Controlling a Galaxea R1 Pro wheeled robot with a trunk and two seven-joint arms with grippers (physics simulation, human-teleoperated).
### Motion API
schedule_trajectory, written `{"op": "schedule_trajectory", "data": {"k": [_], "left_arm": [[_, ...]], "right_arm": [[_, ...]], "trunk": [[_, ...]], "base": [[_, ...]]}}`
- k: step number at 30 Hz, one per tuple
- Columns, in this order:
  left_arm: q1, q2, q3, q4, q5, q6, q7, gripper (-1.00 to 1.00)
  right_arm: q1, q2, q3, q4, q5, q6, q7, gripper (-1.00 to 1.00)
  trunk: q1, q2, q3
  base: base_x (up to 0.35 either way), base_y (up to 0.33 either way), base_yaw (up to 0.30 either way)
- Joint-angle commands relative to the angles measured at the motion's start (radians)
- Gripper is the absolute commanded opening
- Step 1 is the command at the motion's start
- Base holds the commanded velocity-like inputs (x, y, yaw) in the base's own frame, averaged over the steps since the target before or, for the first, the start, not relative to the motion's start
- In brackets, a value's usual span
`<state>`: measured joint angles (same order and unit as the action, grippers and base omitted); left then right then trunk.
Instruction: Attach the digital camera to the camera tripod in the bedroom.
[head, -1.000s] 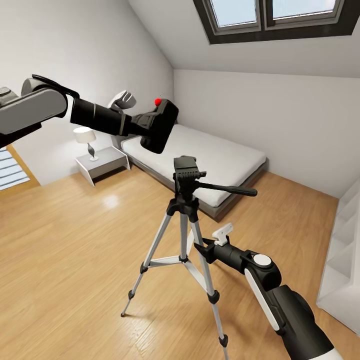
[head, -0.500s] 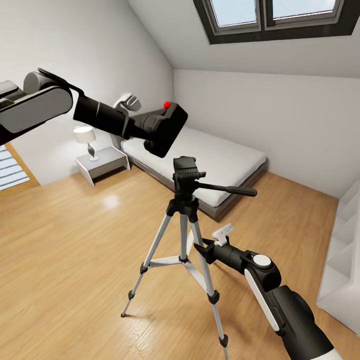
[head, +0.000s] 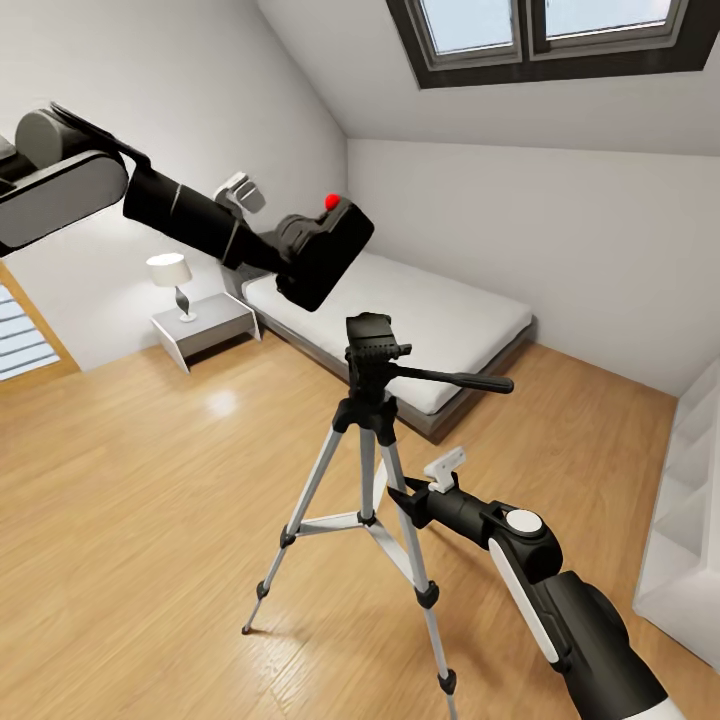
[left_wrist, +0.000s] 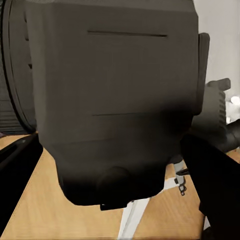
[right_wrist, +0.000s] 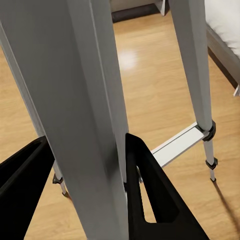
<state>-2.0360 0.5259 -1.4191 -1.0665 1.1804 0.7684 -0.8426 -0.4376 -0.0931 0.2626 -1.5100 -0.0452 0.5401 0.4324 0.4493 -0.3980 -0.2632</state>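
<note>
The black digital camera (head: 322, 252), red button (head: 332, 201) on top, hangs in the air up and to the left of the tripod's head, with my left gripper (head: 296, 250) shut on it. In the left wrist view its body (left_wrist: 117, 95) sits between my dark fingers (left_wrist: 212, 190). The camera tripod (head: 372, 345) stands on the wood floor, black head bare, pan handle (head: 455, 379) pointing right. My right gripper (head: 402, 497) is shut on one silver leg (right_wrist: 85, 100), a finger (right_wrist: 147, 192) on each side.
A low grey bed (head: 420, 320) lies behind the tripod, with a white nightstand (head: 205, 325) and lamp (head: 172, 275) to its left. A white shelf unit (head: 685, 500) stands at the right. A skylight (head: 550, 30) is overhead. Pale slats (head: 25, 335) in a wooden frame show at the left edge.
My left arm has carried the camera a little to the right, closer to above the tripod's head, and tilted more steeply. The right arm and tripod have not moved.
</note>
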Motion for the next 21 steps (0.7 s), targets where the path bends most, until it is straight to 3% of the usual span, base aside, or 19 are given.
{"op": "schedule_trajectory", "data": {"k": [1, 2, 4, 5, 6, 7, 8, 9, 13, 15, 21], "left_arm": [[-0.008, -0.001, -0.005, 0.013, -0.011, 0.0, -0.027, -1.0], [-0.008, -0.001, -0.005, 0.013, -0.011, 0.0, -0.027, -1.0], [-0.016, -0.007, -0.007, 0.038, -0.057, -0.023, -0.081, -1.0], [-0.019, -0.011, -0.008, 0.049, -0.083, -0.039, -0.11, -1.0], [-0.023, -0.019, -0.008, 0.074, -0.137, -0.078, -0.169, -1.0], [-0.023, -0.019, -0.008, 0.074, -0.137, -0.078, -0.169, -1.0], [-0.026, -0.028, -0.009, 0.1, -0.189, -0.117, -0.224, -1.0], [-0.026, -0.028, -0.009, 0.1, -0.189, -0.117, -0.224, -1.0], [-0.029, -0.048, -0.009, 0.136, -0.271, -0.178, -0.291, -1.0], [-0.03, -0.054, -0.008, 0.145, -0.298, -0.204, -0.309, -1.0], [-0.031, -0.088, 0.027, 0.172, -0.327, -0.308, -0.342, -1.0]], "right_arm": [[-0.001, 0.0, 0.001, -0.001, -0.009, 0.009, 0.001, -1.0], [-0.001, 0.0, 0.001, -0.001, -0.009, 0.009, 0.001, -1.0], [-0.001, 0.0, 0.001, -0.001, -0.009, 0.009, 0.001, -1.0], [-0.001, 0.0, 0.001, -0.001, -0.009, 0.009, 0.001, -1.0], [-0.001, 0.0, 0.002, -0.001, -0.009, 0.009, 0.001, -1.0], [-0.001, 0.0, 0.002, -0.001, -0.009, 0.009, 0.001, -1.0], [-0.001, 0.0, 0.002, -0.001, -0.009, 0.009, 0.001, -1.0], [-0.001, 0.0, 0.002, -0.001, -0.009, 0.009, 0.001, -1.0], [0.0, 0.0, 0.002, 0.0, -0.005, 0.009, 0.001, -1.0], [0.0, 0.0, 0.003, 0.0, 0.0, 0.009, 0.001, -1.0], [0.0, 0.001, 0.003, 0.004, 0.021, 0.009, 0.0, -1.0]], "trunk": [[0.001, -0.002, -0.002], [0.001, -0.002, -0.002], [0.001, -0.002, -0.002], [0.001, -0.002, -0.002], [0.001, -0.002, -0.002], [0.001, -0.002, -0.002], [0.001, -0.002, -0.002], [0.001, -0.002, -0.002], [0.001, -0.002, -0.002], [0.001, -0.002, -0.002], [0.001, -0.002, -0.002]], "base": [[0.0, 0.0, 0.0], [0.0, 0.0, 0.0], [0.0, 0.0, 0.0], [0.0, 0.0, 0.0], [0.0, 0.0, 0.0], [0.0, 0.0, 0.0], [0.0, 0.0, 0.0], [0.0, 0.0, 0.0], [0.0, 0.0, 0.0], [0.0, 0.0, 0.0], [0.0, 0.0, 0.0]]}}
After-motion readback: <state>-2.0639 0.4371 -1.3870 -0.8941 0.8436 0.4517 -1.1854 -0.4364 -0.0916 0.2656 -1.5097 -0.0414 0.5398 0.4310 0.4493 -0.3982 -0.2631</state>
